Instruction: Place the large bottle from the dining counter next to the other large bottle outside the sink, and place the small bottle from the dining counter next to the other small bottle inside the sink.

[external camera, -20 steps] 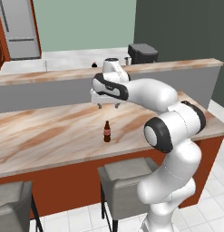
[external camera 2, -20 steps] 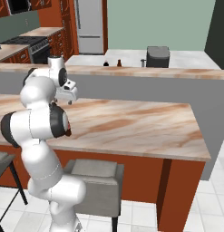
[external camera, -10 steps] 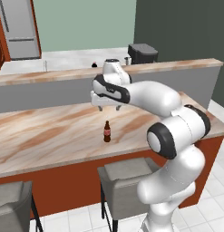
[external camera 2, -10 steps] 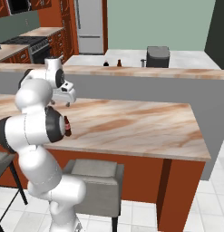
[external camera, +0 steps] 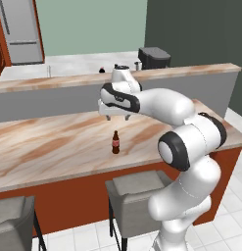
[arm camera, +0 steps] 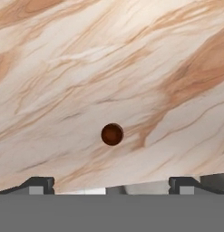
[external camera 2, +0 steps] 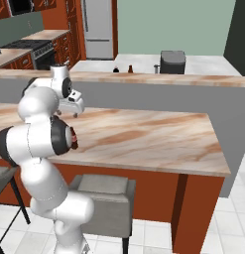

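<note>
The small bottle point(external camera: 115, 143), dark brown with a red label, stands upright on the dining counter point(external camera: 54, 142). In the right base view a sliver of the small bottle point(external camera 2: 74, 140) shows past the arm. My gripper point(external camera: 117, 117) hangs above it, pointing straight down, open and holding nothing. In the hand view the bottle's round brown top point(arm camera: 112, 134) sits centred between my spread fingertips point(arm camera: 41, 183) and a little ahead of them, with my gripper point(arm camera: 112, 185) well above it. The sink is hidden behind the raised ledge.
A grey raised ledge point(external camera: 44, 98) runs behind the dining counter. Beyond it, on the far counter, two dark bottle tops point(external camera 2: 115, 69) point(external camera 2: 129, 68) and a black appliance point(external camera 2: 172, 62) show. Grey stools point(external camera: 137, 188) stand below the counter's front edge.
The hand has stayed almost in place over the bottle with its jaws open. The arm's elbow has sunk a little lower and nearer the cameras. The bottle has not moved.
</note>
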You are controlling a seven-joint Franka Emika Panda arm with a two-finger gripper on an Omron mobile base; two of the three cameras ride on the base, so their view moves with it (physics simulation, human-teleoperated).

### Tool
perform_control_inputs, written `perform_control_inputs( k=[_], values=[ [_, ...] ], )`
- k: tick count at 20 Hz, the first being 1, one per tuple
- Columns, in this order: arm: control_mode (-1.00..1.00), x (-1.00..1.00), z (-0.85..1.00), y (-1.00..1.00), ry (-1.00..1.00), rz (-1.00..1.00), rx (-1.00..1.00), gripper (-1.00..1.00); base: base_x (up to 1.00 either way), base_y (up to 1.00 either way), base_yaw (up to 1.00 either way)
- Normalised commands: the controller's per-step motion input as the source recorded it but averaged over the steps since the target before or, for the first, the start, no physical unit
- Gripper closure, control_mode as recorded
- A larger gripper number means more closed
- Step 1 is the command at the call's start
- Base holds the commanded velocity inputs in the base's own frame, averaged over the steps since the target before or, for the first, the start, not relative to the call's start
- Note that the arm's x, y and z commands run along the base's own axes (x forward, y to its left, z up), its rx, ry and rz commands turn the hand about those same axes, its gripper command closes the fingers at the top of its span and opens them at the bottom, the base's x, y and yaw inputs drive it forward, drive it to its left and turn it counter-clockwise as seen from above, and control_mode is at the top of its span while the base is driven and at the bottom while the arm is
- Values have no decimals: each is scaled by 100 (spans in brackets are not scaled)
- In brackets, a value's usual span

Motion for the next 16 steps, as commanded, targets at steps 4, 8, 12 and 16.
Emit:
perform_control_inputs(
  k=[4, 8, 12, 16],
  values=[
    [-100, 28, -8, 0, 0, 0, 0, -100, 0, 0, 0],
    [-100, 29, -13, 0, 0, 0, 0, -100, 0, 0, 0],
    [-100, 27, -13, 0, 0, 0, 0, -100, 0, 0, 0],
    [-100, -5, 0, 0, 0, 0, 0, -100, 0, 0, 0]
  ],
)
